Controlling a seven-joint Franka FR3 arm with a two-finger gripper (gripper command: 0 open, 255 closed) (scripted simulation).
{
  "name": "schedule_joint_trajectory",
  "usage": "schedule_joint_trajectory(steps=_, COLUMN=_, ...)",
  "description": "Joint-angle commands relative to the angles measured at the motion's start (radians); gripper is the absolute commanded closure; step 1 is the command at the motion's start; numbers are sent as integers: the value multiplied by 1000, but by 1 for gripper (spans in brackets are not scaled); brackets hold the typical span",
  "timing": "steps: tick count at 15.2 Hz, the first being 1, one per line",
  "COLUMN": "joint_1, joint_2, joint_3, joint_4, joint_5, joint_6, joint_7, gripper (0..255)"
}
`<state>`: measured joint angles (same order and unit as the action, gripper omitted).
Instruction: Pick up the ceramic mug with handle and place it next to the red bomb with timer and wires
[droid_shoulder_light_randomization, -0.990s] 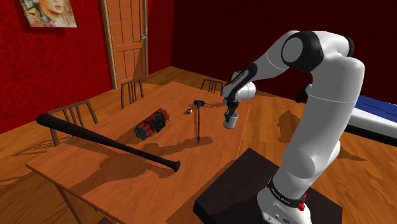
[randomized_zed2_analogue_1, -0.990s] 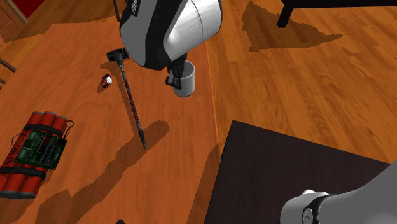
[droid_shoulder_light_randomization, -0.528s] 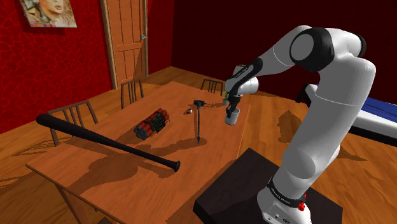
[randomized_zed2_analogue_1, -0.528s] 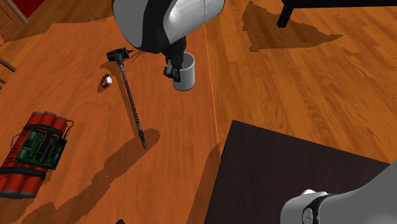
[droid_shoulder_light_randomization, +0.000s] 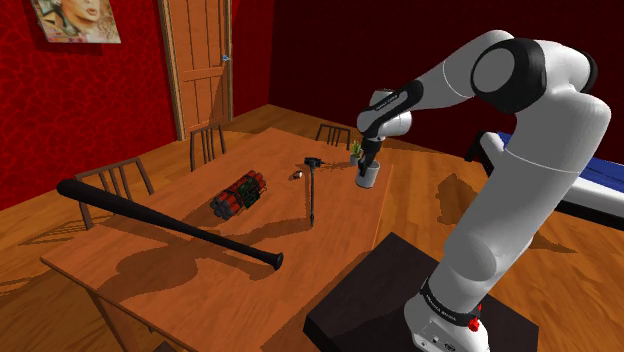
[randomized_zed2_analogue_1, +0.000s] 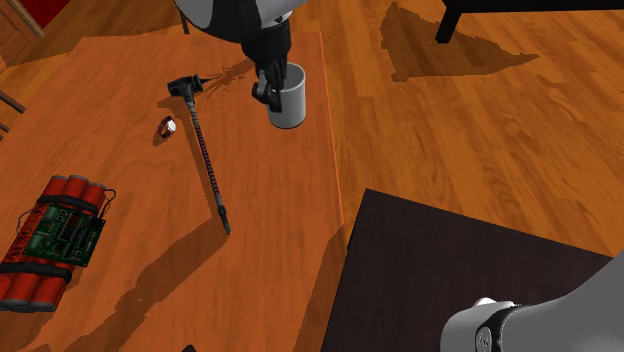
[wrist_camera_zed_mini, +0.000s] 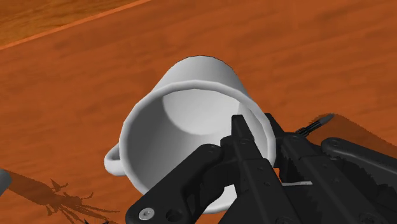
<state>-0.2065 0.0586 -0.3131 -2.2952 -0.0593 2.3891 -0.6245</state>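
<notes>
The gripper (randomized_zed2_analogue_1: 266, 88) is clamped on the mug (randomized_zed2_analogue_1: 287, 97). In the wrist view one finger (wrist_camera_zed_mini: 245, 153) sits inside the cup and the other outside, w/ the wall just below the rim pinched between them. The handle (wrist_camera_zed_mini: 113, 159) is on the opposite side of the cup from that pinch, untouched. The mug is pale grey-white, upright, open end up, and looks empty.

It's well apart from the bomb (randomized_zed2_analogue_1: 55, 240), a bundle of red sticks w/ a green board strapped on. A long black tool (randomized_zed2_analogue_1: 205, 160) lies between the bomb and the mug. Can't tell whether the mug's base is on the table (randomized_zed2_analogue_1: 270, 250) or just off it.

Handling, my guess: rigid, hard-walled, prob. light for this arm. It looks smooth tho, so it could pivot in a one-wall pinch, & it'd chip if dropped. A wall grip near the rim seems OK provided the cup is carried vertical. A slow carry toward the bomb & a gentle set-down just beside it, clear of the wires, looks safest.
</notes>
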Motion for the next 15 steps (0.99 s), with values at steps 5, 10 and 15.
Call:
schedule_joint_trajectory(steps=5, joint_1=3, joint_2=-53, joint_3=0, joint_4=27, joint_5=-18, joint_6=-78, joint_7=10, gripper=255)
schedule_joint_trajectory(steps=10, joint_1=35, joint_2=-10, joint_3=33, joint_4=96, joint_5=-4, joint_6=-110, joint_7=65, gripper=255)
schedule_joint_trajectory(steps=15, joint_1=85, joint_2=88, joint_3=80, joint_4=225, joint_5=20, joint_6=-148, joint_7=148, gripper=255)
